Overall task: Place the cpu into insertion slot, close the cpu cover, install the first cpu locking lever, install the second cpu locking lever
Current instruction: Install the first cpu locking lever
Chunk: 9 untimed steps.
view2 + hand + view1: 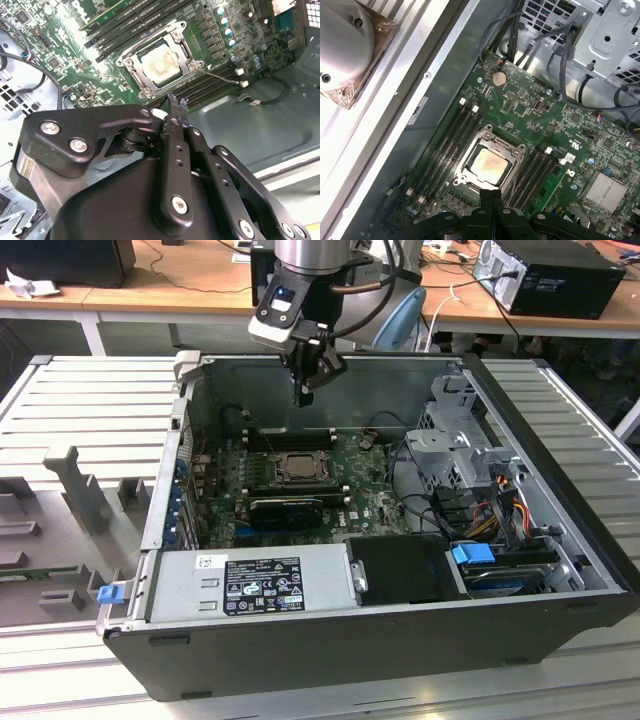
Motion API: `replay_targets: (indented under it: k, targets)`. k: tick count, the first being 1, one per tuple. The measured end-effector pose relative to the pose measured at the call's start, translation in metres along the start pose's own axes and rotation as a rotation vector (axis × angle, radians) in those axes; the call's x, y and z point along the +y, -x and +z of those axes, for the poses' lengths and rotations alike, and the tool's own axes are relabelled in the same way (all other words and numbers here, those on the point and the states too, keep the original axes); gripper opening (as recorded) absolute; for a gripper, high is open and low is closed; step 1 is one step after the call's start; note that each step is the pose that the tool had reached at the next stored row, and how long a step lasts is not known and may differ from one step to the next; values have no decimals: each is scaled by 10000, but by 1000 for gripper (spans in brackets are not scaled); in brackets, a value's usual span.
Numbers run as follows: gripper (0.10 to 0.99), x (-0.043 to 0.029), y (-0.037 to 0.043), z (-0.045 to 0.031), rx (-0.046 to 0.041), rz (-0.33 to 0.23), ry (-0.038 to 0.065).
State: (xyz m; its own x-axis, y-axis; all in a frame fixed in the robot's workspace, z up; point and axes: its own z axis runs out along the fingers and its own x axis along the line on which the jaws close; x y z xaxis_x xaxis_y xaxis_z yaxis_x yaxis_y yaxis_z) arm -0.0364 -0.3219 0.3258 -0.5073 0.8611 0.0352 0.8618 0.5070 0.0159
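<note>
While the arm hangs over the open computer case (330, 645), we see its gripper (306, 392) with the fingers (172, 107) pressed together and nothing between them, well above the motherboard (372, 496). The cpu (487, 165) sits flat in the insertion slot (469, 173), between rows of black memory slots (445, 150). The cpu cover (513, 150) lies down over it, framing its metal top in both wrist views. We cannot tell how the locking levers stand.
</note>
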Motion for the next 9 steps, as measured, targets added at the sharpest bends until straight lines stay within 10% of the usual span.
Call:
replay_targets:
  k: [9]
  targets:
    - [106,0,0,0,11,-725,-26]
